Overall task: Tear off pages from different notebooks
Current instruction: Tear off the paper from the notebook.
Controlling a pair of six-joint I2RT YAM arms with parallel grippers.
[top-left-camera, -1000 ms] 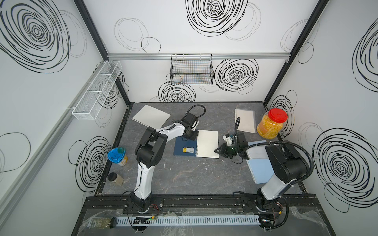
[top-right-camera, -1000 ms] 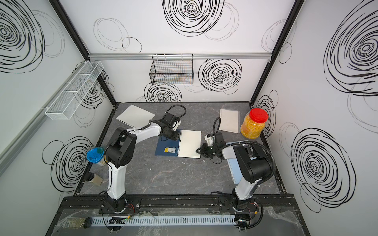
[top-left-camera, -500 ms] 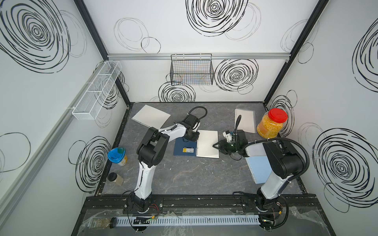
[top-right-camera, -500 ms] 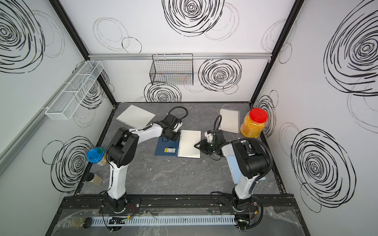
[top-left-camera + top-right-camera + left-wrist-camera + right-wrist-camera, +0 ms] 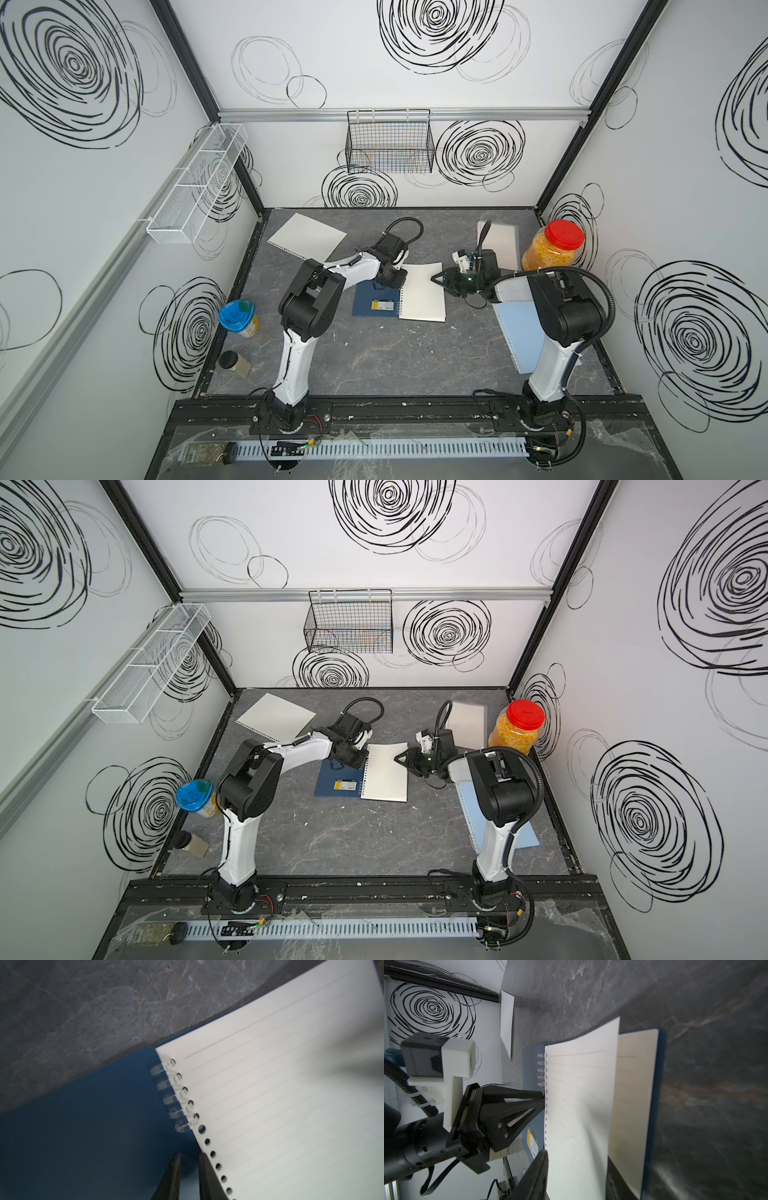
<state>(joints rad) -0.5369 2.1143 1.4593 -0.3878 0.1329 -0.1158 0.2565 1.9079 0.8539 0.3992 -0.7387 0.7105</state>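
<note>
A red-lidded jar [image 5: 552, 251] stands back right. A blue-lidded tub [image 5: 237, 319] and a small dark-capped jar [image 5: 235, 363] sit at the left edge. A black wire basket [image 5: 390, 143] and a white mesh rack [image 5: 199, 183] hang on the walls.

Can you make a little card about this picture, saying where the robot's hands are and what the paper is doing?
Open book: dark navy notebook, middle of table
Its page: held by a few far-end rings only, other holes free
Left gripper: jaws slightly apart, by the spiral
Right gripper: at the page's outer edge, grip unclear
Loose sheet: far-left corner
Other books: light blue notebook; frosted notebook
</note>
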